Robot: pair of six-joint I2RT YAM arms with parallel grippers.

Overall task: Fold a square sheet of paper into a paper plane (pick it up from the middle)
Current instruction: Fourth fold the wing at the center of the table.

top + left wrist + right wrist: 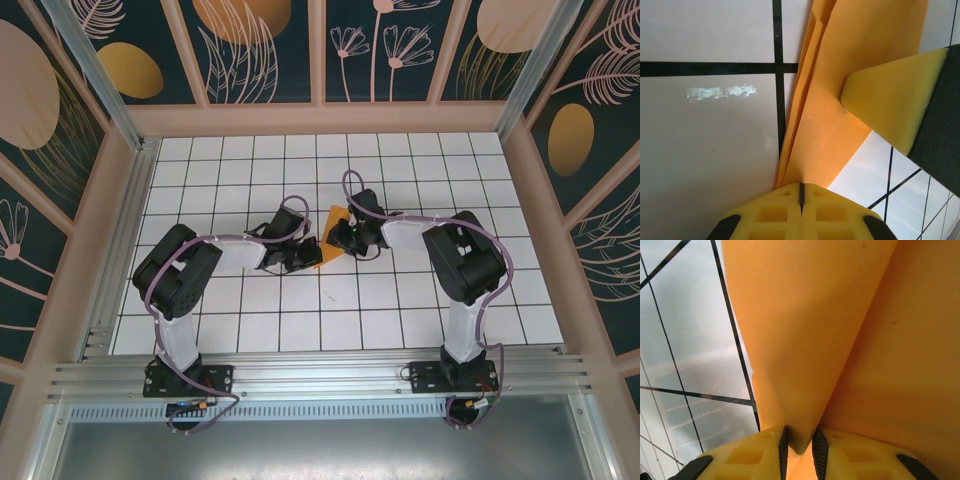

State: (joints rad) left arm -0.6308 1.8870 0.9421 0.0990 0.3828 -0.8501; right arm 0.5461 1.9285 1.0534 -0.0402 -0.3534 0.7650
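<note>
Where we stand in the task: mid-fold, we judge. The paper (329, 235) is doubled into a long, narrow shape, not yet a finished dart.
Paper's place: near the middle of the tabletop (400, 300), between the two arms.
Left pincer (801, 192): pressed together and clamped on the paper's narrow end, at about 7 o'clock of the paper seen from overhead.
Right pincer (799, 440): partly open and opening, a flap of the paper loose between its fingers, at about 3 o'clock of it from overhead.
Next move: we judge that one pincer must hold firm while the other draws a flap over and flattens the crease. Too hard a pull could tear the paper or slip it free.
Paper's make: thin, matte, plain orange. Stacked edges run toward 12 o'clock in the left wrist view.
Pads (770, 215): yellow, soft-looking, with square pockets and dark backing.
Tabletop's surface: glossy white tiles, thin black grid lines, a patch of glare.
</note>
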